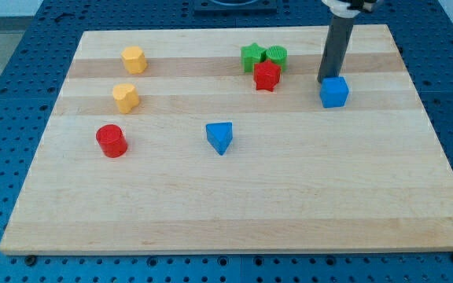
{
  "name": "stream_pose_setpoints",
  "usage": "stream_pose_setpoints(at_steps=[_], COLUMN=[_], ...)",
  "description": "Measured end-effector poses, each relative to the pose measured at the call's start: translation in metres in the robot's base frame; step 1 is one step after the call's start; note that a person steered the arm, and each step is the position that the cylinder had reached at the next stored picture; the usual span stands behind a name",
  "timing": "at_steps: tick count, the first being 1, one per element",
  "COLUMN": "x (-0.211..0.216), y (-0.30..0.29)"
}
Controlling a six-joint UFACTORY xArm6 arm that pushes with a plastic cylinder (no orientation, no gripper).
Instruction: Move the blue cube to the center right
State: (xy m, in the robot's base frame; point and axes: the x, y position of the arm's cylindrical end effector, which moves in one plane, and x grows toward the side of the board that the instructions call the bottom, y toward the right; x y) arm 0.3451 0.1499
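You've got eight blocks on the board (234, 212): two yellow, two red, two green, two blue. The blue cube (334, 92), plain and upright, sits upper right, my tip (324, 81) touching its upper-left edge.

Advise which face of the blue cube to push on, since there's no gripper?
Push the blue cube on its top-left face, probably, where my tip already sits at the edge. That drives it toward the view's bottom right, the center-right area. Flat faces suit a centred push.
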Motion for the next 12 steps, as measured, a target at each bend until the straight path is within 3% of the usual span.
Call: stream_pose_setpoints(at_steps=[1,5,11,12], x=[0.003,0.082,0.082,0.077], y=[-0.001,-0.001,-0.004,0.020])
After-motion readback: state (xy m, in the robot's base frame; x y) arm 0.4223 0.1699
